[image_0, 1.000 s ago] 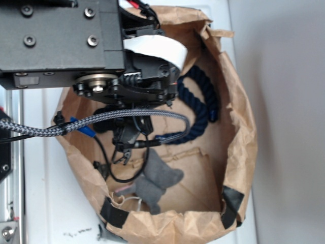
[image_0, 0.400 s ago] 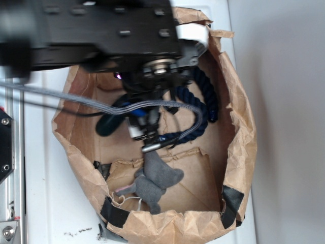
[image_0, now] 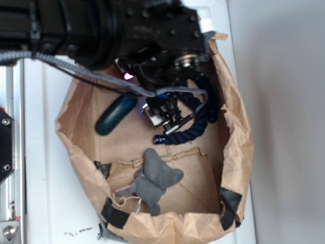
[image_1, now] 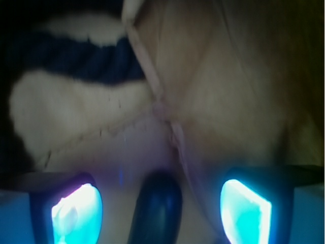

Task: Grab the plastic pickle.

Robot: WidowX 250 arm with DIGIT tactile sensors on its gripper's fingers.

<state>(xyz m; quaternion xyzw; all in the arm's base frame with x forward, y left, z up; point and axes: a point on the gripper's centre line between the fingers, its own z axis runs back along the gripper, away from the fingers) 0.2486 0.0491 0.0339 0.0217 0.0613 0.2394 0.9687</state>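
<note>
The plastic pickle (image_0: 116, 116) is a glossy dark green oblong lying slantwise on the floor of the brown paper bag (image_0: 238, 147), left of centre. My gripper (image_0: 163, 118) hangs just right of the pickle's upper end, over the bag floor beside the rope. In the wrist view the gripper (image_1: 160, 189) is open. Its glowing fingertips (image_1: 76, 213) stand wide apart. The pickle's rounded end (image_1: 156, 206) shows between them, low in the frame, with a gap on each side. My arm hides the back of the bag.
A dark navy twisted rope (image_0: 198, 119) curls along the bag's right side, its end just below the gripper. A grey plush toy (image_0: 153, 184) lies at the front on a folded paper flap. The bag's crumpled walls rise all round. A braided cable (image_0: 76, 71) trails from the arm.
The arm has swung right and toward the back of the bag, uncovering the pickle. The gripper has moved from above the plush toy's head to beside the rope.
</note>
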